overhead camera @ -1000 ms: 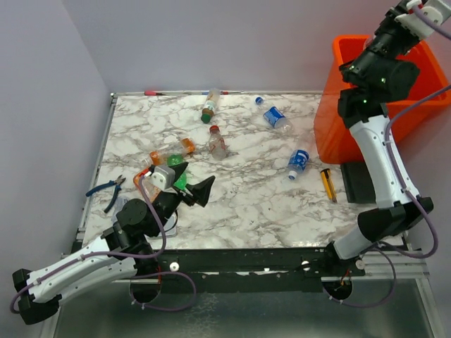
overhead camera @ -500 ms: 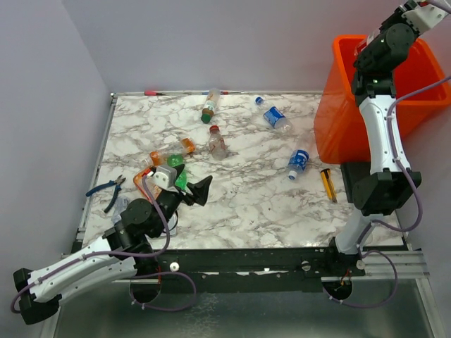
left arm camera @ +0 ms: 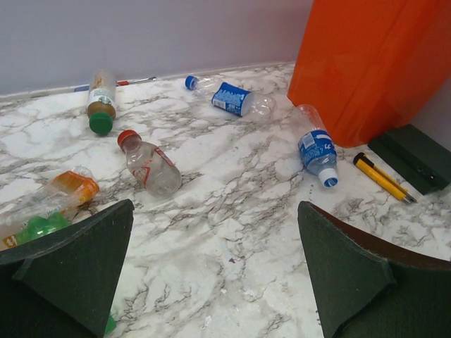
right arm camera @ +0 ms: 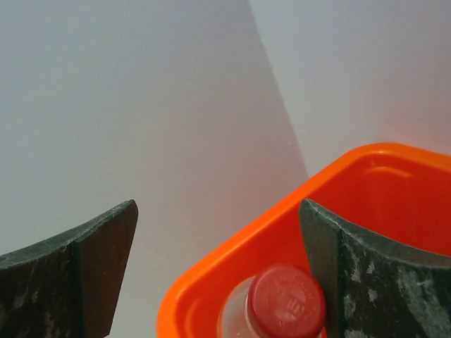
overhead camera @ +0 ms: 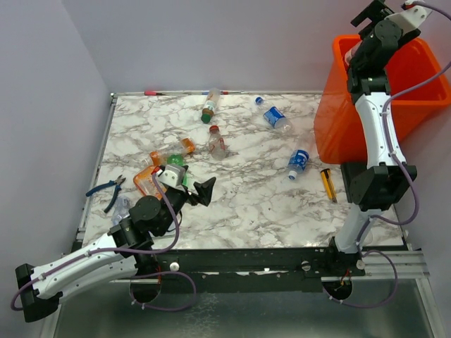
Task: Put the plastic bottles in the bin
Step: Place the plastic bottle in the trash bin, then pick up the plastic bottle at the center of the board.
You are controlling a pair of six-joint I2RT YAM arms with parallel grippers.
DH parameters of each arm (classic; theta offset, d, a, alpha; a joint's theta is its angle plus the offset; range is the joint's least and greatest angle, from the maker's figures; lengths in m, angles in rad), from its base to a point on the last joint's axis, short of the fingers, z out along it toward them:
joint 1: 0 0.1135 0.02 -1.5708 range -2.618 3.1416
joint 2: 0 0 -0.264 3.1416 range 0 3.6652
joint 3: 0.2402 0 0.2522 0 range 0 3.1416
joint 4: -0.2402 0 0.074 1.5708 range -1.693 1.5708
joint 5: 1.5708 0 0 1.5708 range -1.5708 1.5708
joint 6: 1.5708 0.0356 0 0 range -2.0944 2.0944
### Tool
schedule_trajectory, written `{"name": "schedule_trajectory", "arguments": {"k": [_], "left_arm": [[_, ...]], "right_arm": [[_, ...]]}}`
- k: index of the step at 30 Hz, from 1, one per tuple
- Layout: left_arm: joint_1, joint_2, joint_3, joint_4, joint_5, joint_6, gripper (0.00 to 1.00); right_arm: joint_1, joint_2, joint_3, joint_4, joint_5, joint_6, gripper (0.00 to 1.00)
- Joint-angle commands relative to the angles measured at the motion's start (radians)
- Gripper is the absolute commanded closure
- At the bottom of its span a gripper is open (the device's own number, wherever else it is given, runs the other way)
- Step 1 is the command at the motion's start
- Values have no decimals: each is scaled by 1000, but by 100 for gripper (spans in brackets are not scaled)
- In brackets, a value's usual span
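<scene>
The left jaws (overhead camera: 192,183) stand spread wide and empty, well above the marble-patterned worktop (overhead camera: 246,201). Just to their left lie a crushed orange plastic bottle (left arm camera: 70,187) and a green plastic bottle (left arm camera: 35,229). Ahead, a clear red-capped bottle (left arm camera: 149,166) lies with its long axis slanting, cap far-left. The left arm looks nearer to all three. Farther right lie a blue-capped bottle with a blue label (left arm camera: 232,98) and a white-capped blue-labelled bottle (left arm camera: 316,148), their print too small to read. The right jaws (right arm camera: 218,239) are spread above the large orange translucent plastic bin (right arm camera: 243,257). Inside it a red-capped clear bottle (right arm camera: 287,299) sits unpinched, its cap embossing blurred.
</scene>
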Motion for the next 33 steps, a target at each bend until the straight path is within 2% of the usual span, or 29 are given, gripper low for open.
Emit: {"name": "schedule_trajectory", "arguments": {"k": [1,8,14,19,22,24,27,30,33], "left_arm": [[4,0,3,-22,-9,-9,1],[4,-4,0,-23,-5,-20,1],[3,1,4,-27,8,-32,1],[3,12,2,-30,-2,-46,1],[3,33,5,-34,-28,-54,1],[3,44,9,-40,-59,-60,1],[3,53,11,-49,-105,-62,1],[3,52,9,-55,-152,-64,1],[3,49,7,-59,-182,-62,1]], "right_arm": [[4,-117,68,-63,-117,122,0],[85,-279,40,-102,-180,96,0],[87,-468,-174,-183,-173,159,1],[110,-564,-258,-343,-409,255,7],[237,-560,-250,-479,-487,229,6],[358,-545,-264,-572,-475,190,4],[505,-532,-376,-655,-440,177,1],[573,-547,-588,-619,-467,197,0],[577,-531,-794,-511,-571,246,0]]}}
